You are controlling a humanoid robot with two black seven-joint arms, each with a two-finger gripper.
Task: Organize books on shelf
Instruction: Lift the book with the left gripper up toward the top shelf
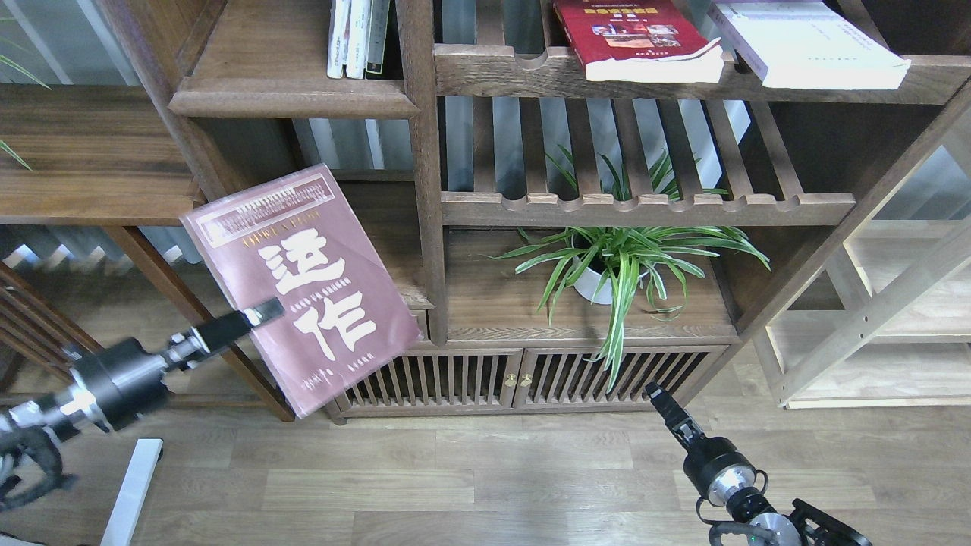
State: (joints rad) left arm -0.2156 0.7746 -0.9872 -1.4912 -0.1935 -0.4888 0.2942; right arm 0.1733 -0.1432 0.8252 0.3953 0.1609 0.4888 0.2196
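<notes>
Plainly, the left gripper [262, 312] is clamped on the lower left edge of the maroon book [303, 288], which hangs in the air just beyond its fingertips, cover facing up and out, long axis tilted from upper left to lower right. The solid shelf [292, 97] lies above and to the left of that gripper, overlapped in view by the book's upper left corner, so the carry looks to be upward. The right gripper [658, 397] sits low and far to the right, holding nothing; whether its fingers are parted I cannot tell.
</notes>
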